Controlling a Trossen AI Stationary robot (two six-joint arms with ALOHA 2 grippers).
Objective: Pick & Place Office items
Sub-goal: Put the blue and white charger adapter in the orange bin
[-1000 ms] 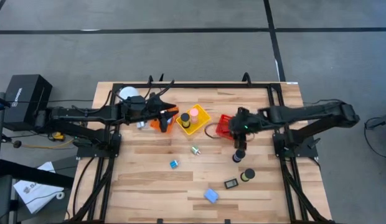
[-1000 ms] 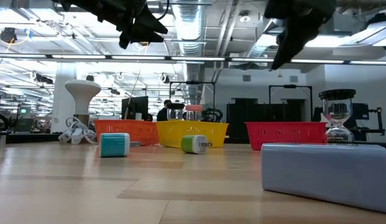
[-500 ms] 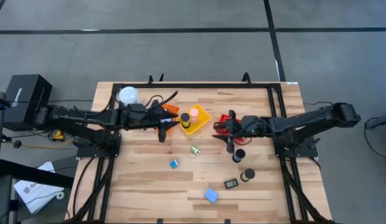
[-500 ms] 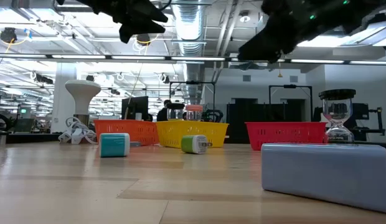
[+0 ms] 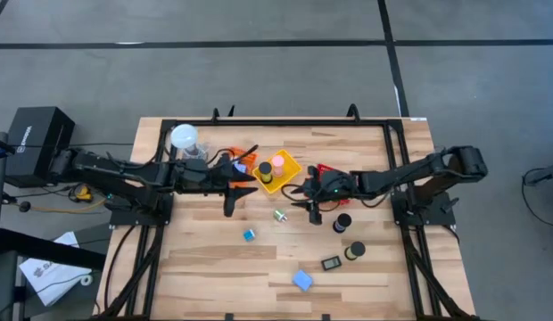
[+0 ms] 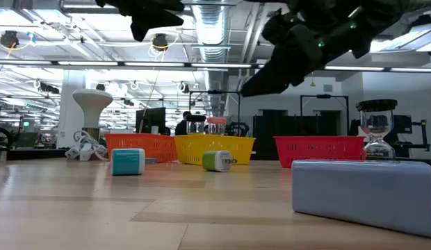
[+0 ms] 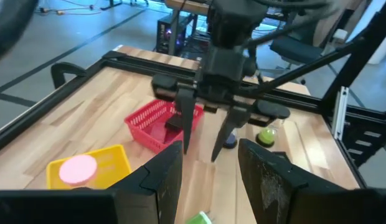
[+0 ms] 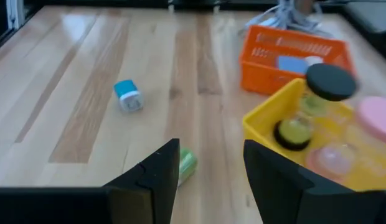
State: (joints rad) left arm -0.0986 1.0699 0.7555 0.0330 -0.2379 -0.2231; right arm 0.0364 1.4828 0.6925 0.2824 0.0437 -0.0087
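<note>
a: grippers, please.
b: left gripper (image 5: 232,200) is hanging above bare table just in front of the orange basket (image 5: 241,166), fingers spread, carrying nothing. right gripper (image 5: 312,208) is hovering between the yellow basket (image 5: 288,175) and the red basket (image 5: 323,171), fingers parted, also carrying nothing.

a: office items?
b: a pink cylinder (image 5: 277,164) and a black-capped piece (image 5: 265,168) are sitting in the yellow basket. a green-and-white block (image 5: 280,215) is lying near the right gripper. a small light-blue block (image 5: 249,235) is resting nearer the front edge, a larger light-blue block (image 5: 302,280) near the front. two black cylinders (image 5: 342,222) (image 5: 357,251) and a black flat rectangle (image 5: 331,263) are sitting on the right.
</note>
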